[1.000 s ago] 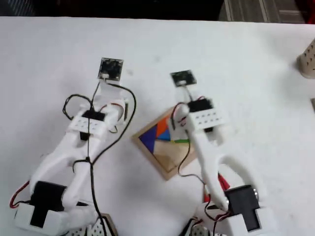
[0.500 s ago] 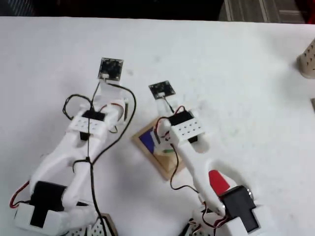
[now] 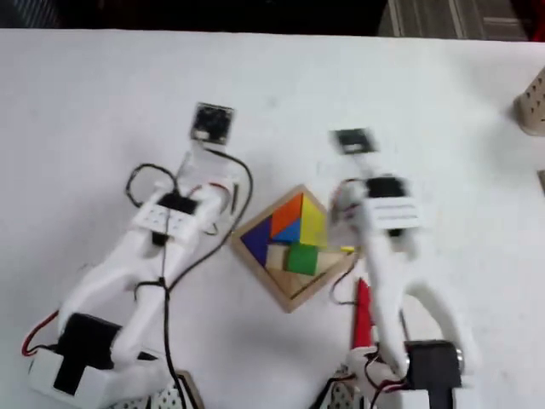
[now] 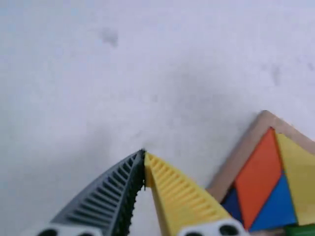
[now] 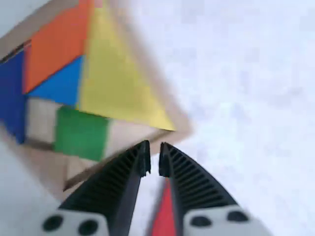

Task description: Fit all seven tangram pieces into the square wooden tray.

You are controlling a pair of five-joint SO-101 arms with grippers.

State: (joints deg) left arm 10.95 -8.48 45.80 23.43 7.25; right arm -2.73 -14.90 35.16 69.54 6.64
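Tray (image 3: 291,290) sits diamond-wise between my arms, one corner pointing at the surface's (image 3: 102,102) far edge.
Left hand (image 4: 143,158) pinched closed, empty; right hand (image 5: 153,160) barely parted, empty. Red piece (image 3: 363,311) lies near the tray, lengthwise near-to-far.

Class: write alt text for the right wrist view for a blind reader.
The right gripper, fingers a narrow gap apart and holding nothing, hangs at the edge of the square wooden tray, which holds a yellow triangle, an orange piece, a blue piece and a green square. A red piece lies on the table beneath the gripper.
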